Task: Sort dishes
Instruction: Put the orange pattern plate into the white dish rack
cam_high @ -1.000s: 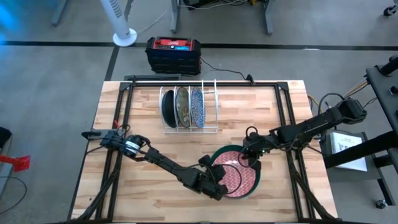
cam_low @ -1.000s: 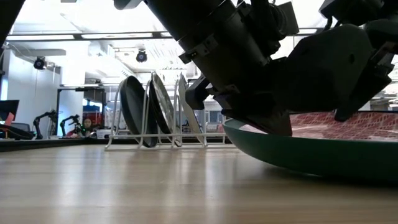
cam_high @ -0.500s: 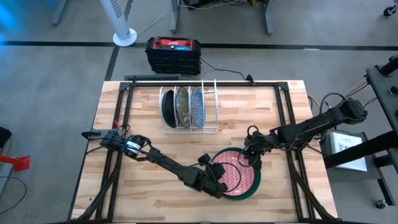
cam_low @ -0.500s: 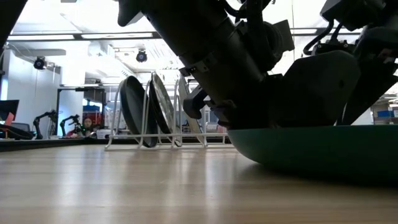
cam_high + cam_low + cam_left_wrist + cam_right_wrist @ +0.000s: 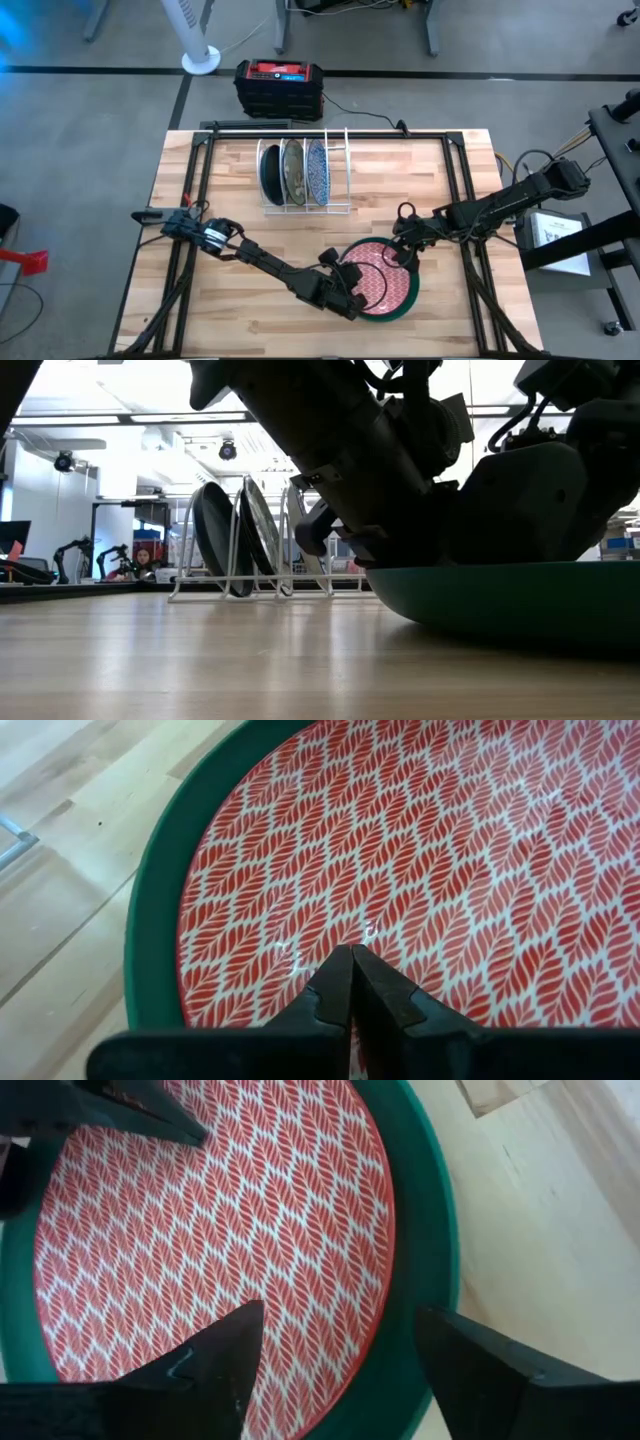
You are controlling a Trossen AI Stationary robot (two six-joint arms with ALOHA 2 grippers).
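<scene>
A: Where do the plates lie?
B: The red-patterned plate (image 5: 382, 283) sits in the green plate (image 5: 410, 300), near the tabletop's (image 5: 220, 200) front edge.
A: And the claws?
B: Left gripper (image 5: 352, 982) closed, tips over the pattern; right gripper (image 5: 335, 1340) spread wide astride the rims.

Red-and-white patterned plate (image 5: 380, 283) nested flat inside green plate (image 5: 412, 297) on desk; three more plates (image 5: 295, 172) upright, side by side.
</scene>
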